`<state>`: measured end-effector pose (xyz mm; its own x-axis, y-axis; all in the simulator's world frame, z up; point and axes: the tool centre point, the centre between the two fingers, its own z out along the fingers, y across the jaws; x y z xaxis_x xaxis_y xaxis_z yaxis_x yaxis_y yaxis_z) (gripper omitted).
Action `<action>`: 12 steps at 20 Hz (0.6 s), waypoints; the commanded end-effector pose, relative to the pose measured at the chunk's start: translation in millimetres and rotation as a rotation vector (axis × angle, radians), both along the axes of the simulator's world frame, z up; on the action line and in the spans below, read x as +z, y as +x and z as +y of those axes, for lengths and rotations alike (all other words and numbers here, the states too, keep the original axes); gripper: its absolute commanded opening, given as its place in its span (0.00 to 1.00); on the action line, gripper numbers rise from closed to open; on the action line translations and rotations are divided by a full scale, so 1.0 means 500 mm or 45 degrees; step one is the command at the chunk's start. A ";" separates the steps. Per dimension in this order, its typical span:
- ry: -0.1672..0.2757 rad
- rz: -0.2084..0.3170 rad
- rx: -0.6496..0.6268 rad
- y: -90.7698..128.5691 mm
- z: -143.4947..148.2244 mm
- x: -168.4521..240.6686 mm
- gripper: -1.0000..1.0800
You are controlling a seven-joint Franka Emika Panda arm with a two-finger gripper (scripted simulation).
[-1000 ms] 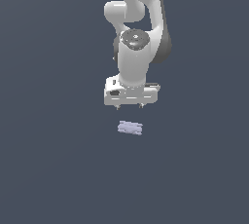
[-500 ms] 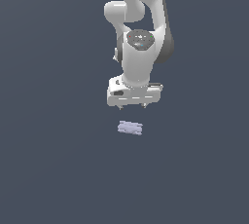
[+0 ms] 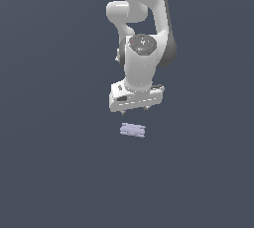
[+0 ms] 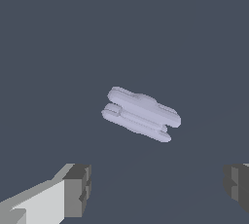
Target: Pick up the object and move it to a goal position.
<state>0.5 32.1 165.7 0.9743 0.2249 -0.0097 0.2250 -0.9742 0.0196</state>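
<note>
Wrist view shows the gripper (image 4: 155,189) spread wide, holding nothing. Lavender-grey object (image 4: 140,113) lies apart from both fingers (image 4: 78,189), flat on the dark surface (image 3: 49,162).

No readable text, labels, brands, numbers or signs anywhere in either view.
</note>
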 end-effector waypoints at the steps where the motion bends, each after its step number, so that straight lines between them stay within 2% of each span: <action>1: -0.001 0.002 0.062 0.002 -0.001 -0.007 0.96; 12: -0.002 0.011 0.430 0.015 -0.004 -0.049 0.96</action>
<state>7.0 30.1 144.1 0.8665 0.4989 -0.0175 0.4992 -0.8663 0.0182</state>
